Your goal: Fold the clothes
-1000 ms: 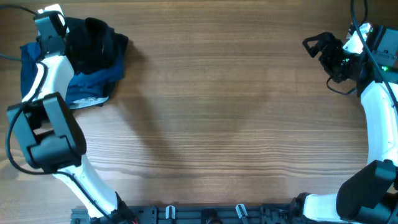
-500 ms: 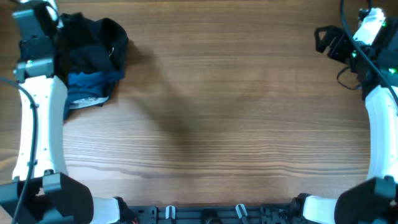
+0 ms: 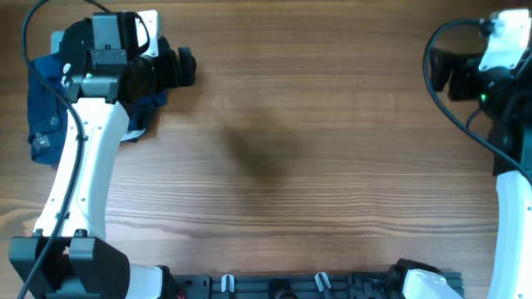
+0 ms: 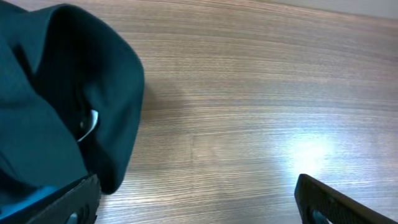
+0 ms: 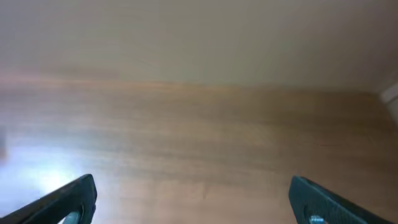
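Presently the clothes (image 4: 62, 74) lie just beside my wide-open left gripper (image 4: 198, 202) at the table's (image 3: 316, 166) far-left corner, my open right gripper (image 5: 193, 199) well apart.

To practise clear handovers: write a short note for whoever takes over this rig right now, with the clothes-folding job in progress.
Left gripper: open, empty, at the black garment's edge.
Right gripper: open, empty, over the table at its right end.
Black garment: bunched up against the blue garments, far left corner.
Done: no fold visible.
To do: grasp it, spread it flat, fold it.
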